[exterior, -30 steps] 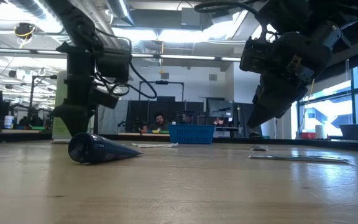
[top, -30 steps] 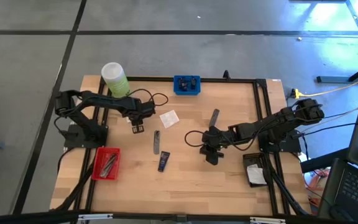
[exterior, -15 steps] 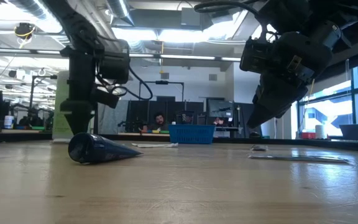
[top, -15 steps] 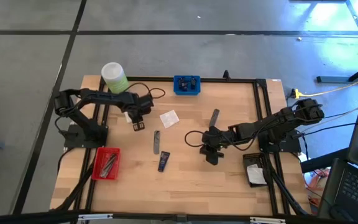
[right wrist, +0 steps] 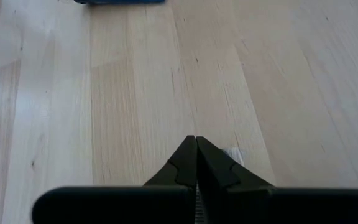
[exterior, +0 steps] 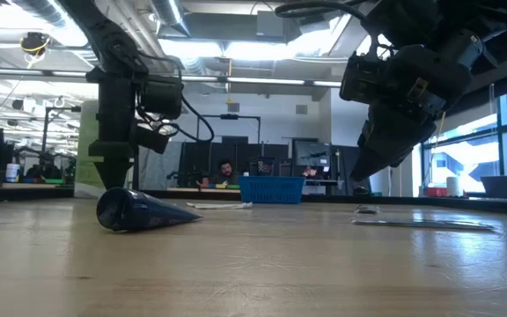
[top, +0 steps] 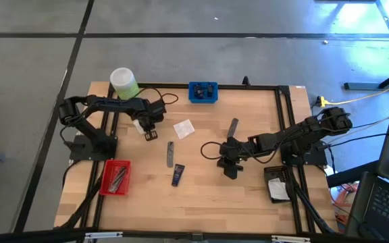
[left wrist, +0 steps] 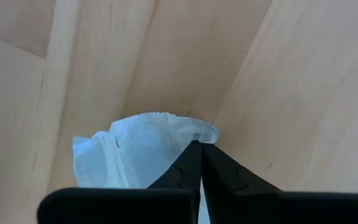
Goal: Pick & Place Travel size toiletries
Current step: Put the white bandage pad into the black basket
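A crumpled white sachet (left wrist: pixel 129 155) lies on the wooden table near its far left corner, and my left gripper (left wrist: pixel 199 144) points straight down with its shut tips on it. In the high view the same sachet (top: pixel 139 125) shows just left of that gripper (top: pixel 148 128). A second white sachet (top: pixel 184 128), two slim grey tubes (top: pixel 170 154) (top: pixel 232 127) and a dark navy tube (top: pixel 177 175) lie flat mid-table. My right gripper (top: pixel 229 169) hangs shut above bare wood right of centre, touching nothing. My left gripper has its two shut fingers on the sachet's right edge (left wrist: pixel 188 134), near a corner, coming from above and pointing down. The edge looks pinched between the fingertips. The rest of the sachet spreads out beside the fingers, wrinkled; whether it is clear of the wood cannot be told.
A red tray (top: pixel 107 183) with grey items stands at the near left, and a blue tray (top: pixel 202 92) at the far edge. A light-green bottle (top: pixel 123 84) stands at the far left corner. A black tray (top: pixel 275 185) lies just inside the right rail. Bare wood lies along the near edge.
My left gripper has moved a little toward the table's far edge and left, over the white sachet. Its fingers have gone from well apart to shut. My right gripper has kept still.
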Tool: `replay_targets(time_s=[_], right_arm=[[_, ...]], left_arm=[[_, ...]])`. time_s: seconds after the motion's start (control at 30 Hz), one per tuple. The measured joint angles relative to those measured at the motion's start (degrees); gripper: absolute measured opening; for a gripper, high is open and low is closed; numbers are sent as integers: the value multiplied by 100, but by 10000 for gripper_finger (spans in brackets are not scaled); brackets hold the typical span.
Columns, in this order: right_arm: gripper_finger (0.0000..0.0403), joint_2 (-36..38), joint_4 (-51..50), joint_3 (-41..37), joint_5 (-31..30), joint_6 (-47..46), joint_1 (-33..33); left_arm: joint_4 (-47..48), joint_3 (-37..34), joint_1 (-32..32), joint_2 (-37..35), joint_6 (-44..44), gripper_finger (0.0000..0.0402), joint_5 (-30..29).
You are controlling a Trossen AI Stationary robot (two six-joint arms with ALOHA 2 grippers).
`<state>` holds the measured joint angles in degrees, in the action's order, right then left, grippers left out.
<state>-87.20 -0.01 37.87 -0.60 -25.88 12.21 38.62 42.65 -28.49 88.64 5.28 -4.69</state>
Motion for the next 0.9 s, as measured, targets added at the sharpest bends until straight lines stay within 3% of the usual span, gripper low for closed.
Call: replay_targets(time_s=[0.27,0.47,0.9], right_arm=[[5,0,73,-2,-2,14,0],[5,0,561,-2,-313,213,53],[32,-2,1514,-2,-669,767,238]], left_arm=[[176,2,111,-664,-249,2,460],[-84,2,272,-1224,-530,2,1367],[-2497,11,1241,-1637,-779,2,3453]])
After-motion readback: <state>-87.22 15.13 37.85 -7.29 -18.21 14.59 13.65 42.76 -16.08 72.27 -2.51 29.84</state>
